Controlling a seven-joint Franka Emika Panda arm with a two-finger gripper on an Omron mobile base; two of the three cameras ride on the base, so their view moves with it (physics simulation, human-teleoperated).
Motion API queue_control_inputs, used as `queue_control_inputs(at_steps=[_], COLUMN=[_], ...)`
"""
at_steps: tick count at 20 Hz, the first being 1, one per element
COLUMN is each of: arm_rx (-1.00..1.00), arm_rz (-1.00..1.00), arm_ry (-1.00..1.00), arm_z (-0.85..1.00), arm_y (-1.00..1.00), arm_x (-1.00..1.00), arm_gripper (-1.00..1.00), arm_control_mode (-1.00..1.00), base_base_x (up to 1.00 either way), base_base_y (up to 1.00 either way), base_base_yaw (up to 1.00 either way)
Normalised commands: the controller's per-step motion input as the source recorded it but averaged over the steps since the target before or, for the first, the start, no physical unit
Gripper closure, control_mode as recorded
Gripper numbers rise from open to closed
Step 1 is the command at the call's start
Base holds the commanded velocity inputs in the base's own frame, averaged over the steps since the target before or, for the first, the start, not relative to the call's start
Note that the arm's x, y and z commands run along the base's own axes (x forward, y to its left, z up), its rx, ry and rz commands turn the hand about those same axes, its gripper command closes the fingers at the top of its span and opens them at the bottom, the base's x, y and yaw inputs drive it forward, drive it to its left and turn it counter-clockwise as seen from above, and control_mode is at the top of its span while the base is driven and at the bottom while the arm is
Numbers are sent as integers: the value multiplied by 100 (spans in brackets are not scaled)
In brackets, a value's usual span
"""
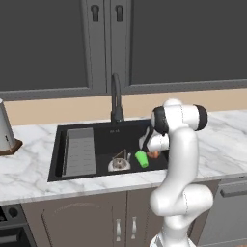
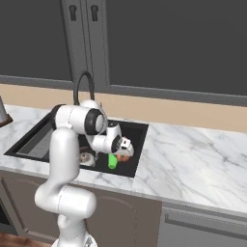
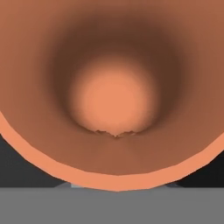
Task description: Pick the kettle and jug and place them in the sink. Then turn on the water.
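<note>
The terracotta-orange jug [image 1: 154, 155] is down in the black sink [image 1: 57, 149], at its right end, with my gripper [image 1: 152, 150] on it. In the hand view I look straight into the jug [image 3: 113, 96]; its rim crosses the bottom where my fingertips are hidden, so the gripper reads as shut on that rim. From the right I see the jug [image 2: 124, 157] at the gripper [image 2: 122, 152]. The silver kettle [image 1: 119, 164] sits on the sink floor, left of the jug. Water is out of view at the dark faucet [image 1: 116, 96].
A bright green cup [image 1: 142, 158] lies in the sink between kettle and jug, close to my hand. A grey ribbed tray [image 1: 79, 152] fills the sink's left part. A tall whitish appliance [image 1: 5, 130] stands on the left counter. Marble counter [image 2: 193, 154] stretches right.
</note>
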Motion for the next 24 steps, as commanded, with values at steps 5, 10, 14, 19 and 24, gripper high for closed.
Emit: queue_control_inputs(at_steps=[5, 10, 14, 19, 24], arm_rx=[0, 0, 0, 0, 0], arm_rz=[0, 0, 0, 0, 0], arm_ry=[3, 7, 8, 11, 4], arm_z=[-38, -38, -33, -37, -48], arm_y=[0, -5, -5, -2, 0], arm_x=[0, 3, 6, 2, 16], arm_gripper=[100, 100, 100, 100, 100], arm_control_mode=[-100, -100, -100, -100, -100], base_base_x=[0, 0, 0, 0, 0], base_base_y=[0, 0, 0, 0, 0], base_base_yaw=[0, 0, 0, 0, 0])
